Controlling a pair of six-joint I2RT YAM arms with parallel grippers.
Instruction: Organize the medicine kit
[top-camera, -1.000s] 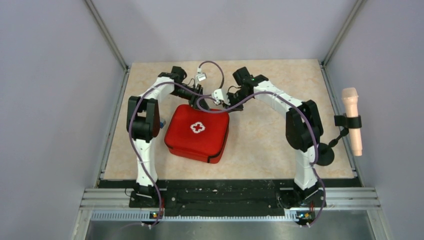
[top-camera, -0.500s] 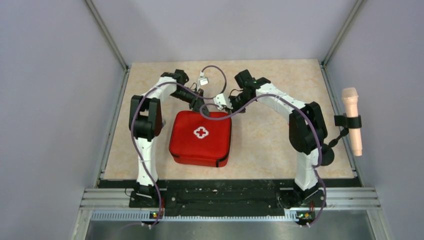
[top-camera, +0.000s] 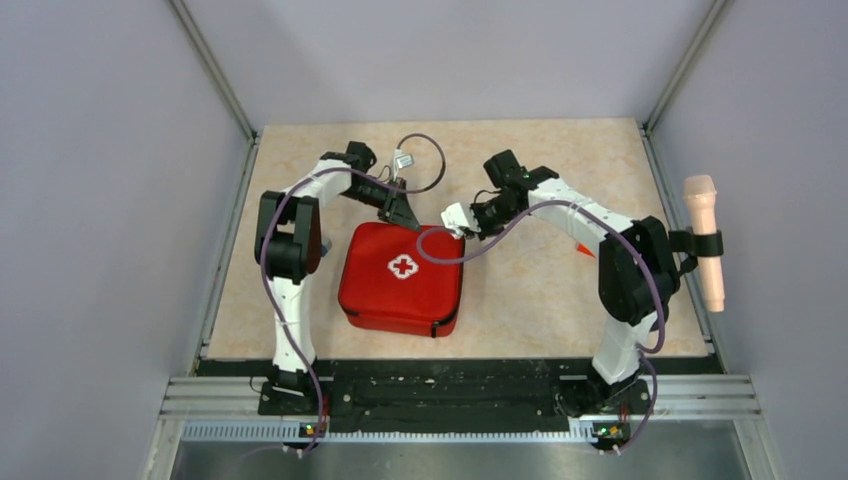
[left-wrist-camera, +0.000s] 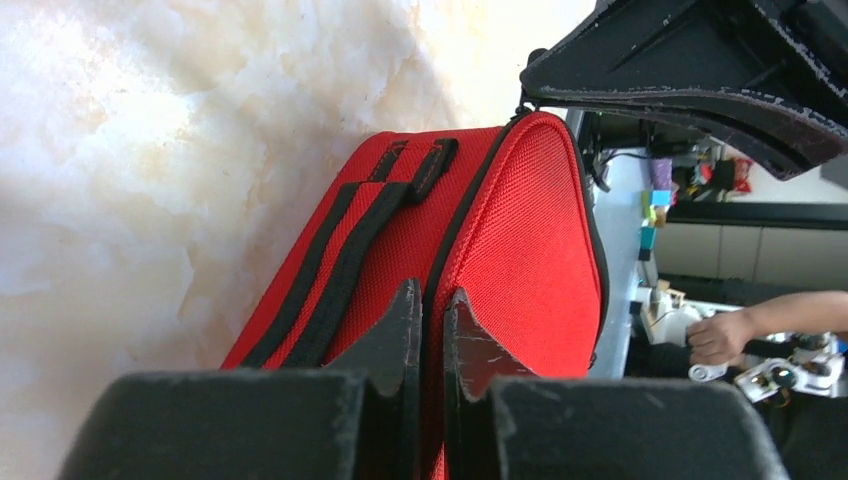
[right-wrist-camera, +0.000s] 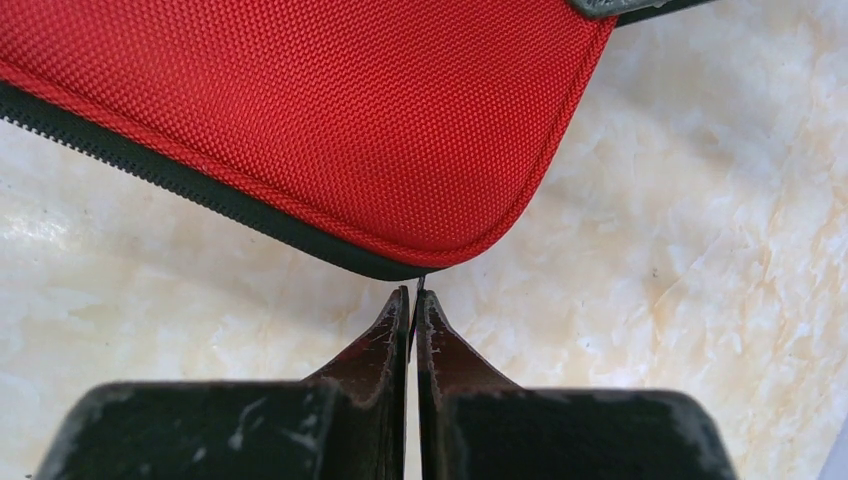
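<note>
Left claw (top-camera: 403, 214) and right claw (top-camera: 452, 216), from above: the medicine kit (top-camera: 400, 278) lies just ahead of both tips on the counter (top-camera: 520, 290), lid shut, contents hidden.
Left wrist: claw narrow, apparently pinched on the zip seam (left-wrist-camera: 437, 250).
Right wrist: claw closed tight, kit corner touching its tips. A weak hold there could slip and drag the kit.

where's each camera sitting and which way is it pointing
Top external: above and behind the bases, looking down on the table; shows the whole left arm and right arm, with the kit between them.
Left wrist: low at the kit's far edge, looking along its strapped side; left jaws at the bottom, closed on the zip seam.
Right wrist: above a rounded kit corner, looking down at the table; right jaws at the bottom, shut, tips at the zip.
Shared: all three show the kit and the table.
</note>
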